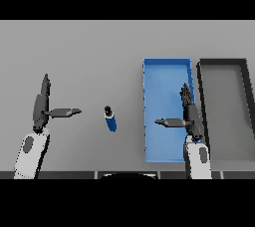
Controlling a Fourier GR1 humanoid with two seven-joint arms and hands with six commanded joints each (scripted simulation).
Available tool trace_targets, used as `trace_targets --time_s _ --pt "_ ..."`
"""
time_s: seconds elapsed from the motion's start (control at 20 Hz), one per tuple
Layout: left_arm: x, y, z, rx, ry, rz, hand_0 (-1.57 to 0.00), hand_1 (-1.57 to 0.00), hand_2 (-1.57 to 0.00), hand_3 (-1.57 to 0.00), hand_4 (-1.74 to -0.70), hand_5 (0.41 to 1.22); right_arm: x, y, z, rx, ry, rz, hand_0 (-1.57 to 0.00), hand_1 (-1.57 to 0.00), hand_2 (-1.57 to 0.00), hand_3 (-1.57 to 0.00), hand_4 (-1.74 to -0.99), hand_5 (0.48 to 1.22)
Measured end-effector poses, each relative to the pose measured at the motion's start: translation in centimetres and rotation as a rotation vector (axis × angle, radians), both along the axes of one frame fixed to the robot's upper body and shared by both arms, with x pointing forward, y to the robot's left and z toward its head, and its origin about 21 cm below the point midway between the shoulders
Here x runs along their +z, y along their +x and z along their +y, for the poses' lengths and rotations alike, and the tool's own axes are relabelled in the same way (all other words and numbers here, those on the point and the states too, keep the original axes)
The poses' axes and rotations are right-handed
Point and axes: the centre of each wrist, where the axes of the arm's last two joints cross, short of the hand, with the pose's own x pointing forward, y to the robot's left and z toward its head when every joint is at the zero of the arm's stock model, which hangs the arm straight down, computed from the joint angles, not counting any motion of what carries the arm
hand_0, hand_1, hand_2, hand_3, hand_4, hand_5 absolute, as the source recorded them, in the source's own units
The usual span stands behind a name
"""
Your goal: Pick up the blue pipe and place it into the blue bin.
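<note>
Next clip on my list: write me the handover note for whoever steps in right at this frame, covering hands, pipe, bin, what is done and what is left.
Left hand: open, fingers straight, thumb pointing toward the pipe, holding nothing, over the table at the left.
Right hand: open, empty, over the right edge of the blue bin.
Blue pipe: lies on the grey table between the left hand and the bin, touched by neither hand.
Dark bin: to the right of the blue one, not part of the job.
Done: nothing yet; the pipe is not grasped.
Left: grasp the pipe, lift it, carry it over the blue bin, release it inside.
</note>
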Motion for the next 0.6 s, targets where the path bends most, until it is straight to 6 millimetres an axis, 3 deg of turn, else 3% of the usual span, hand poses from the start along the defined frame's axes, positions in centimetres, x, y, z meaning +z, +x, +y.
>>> trace_targets --time_s 0.3,0.4,0.6 --pt "0.0 -0.1 0.2 0.006 0.005 -0.008 0.00 0.00 0.00 0.00 -0.97 0.594 0.1 0.0 0.1 -0.005 -0.001 -0.008 0.00 0.00 0.00 0.00 -1.210 0.594" --pt "0.6 -0.4 2.2 -0.241 0.123 0.003 0.00 0.00 0.00 0.00 -0.97 0.596 1.0 -0.7 -1.2 0.099 -0.242 -0.106 0.00 0.00 0.00 0.00 -1.198 0.589" --pt "0.9 -0.3 3.4 -0.377 0.177 0.027 0.00 0.00 0.00 0.00 -0.97 0.598 1.4 -1.3 -0.9 0.157 -0.343 -0.110 0.00 0.00 0.00 0.00 -1.191 0.587"
